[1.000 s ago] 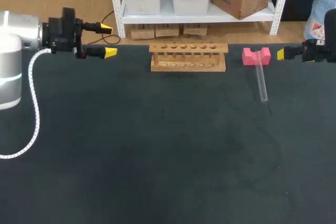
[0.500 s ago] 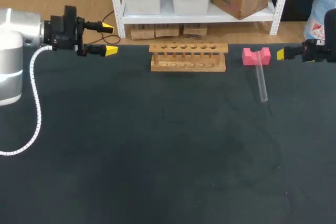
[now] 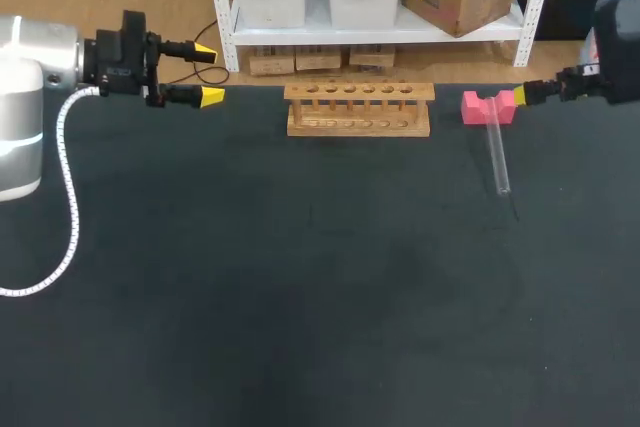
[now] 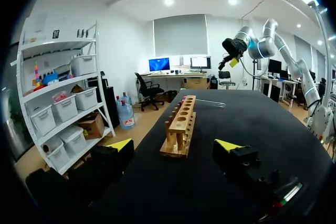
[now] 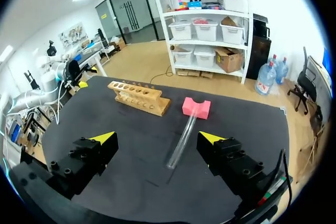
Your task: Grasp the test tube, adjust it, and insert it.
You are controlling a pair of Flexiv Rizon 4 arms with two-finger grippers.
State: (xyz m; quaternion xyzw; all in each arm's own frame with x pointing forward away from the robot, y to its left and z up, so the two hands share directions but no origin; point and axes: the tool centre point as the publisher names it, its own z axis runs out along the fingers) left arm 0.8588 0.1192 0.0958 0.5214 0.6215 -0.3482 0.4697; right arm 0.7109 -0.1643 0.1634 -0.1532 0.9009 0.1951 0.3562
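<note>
Grasp step, not begun: test tube (image 3: pixel 497 159) lies at table's 2 o'clock, far end on pink block (image 3: pixel 488 106); rack (image 3: pixel 359 109) at 12. Our right gripper (image 5: pixel 156 139) spread, test tube ahead, untouched; left gripper (image 3: pixel 206 75) spread at 10. Next we descend, straddle, pinch

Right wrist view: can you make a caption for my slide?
Open right tool above a clear test tube whose end rests on a pink block, the wooden rack beyond.

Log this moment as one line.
phase: pre-grasp | left gripper: open, empty | right gripper: open, empty, apart from test tube | test tube: lying, one end on pink block | wooden rack: no tubes
</note>
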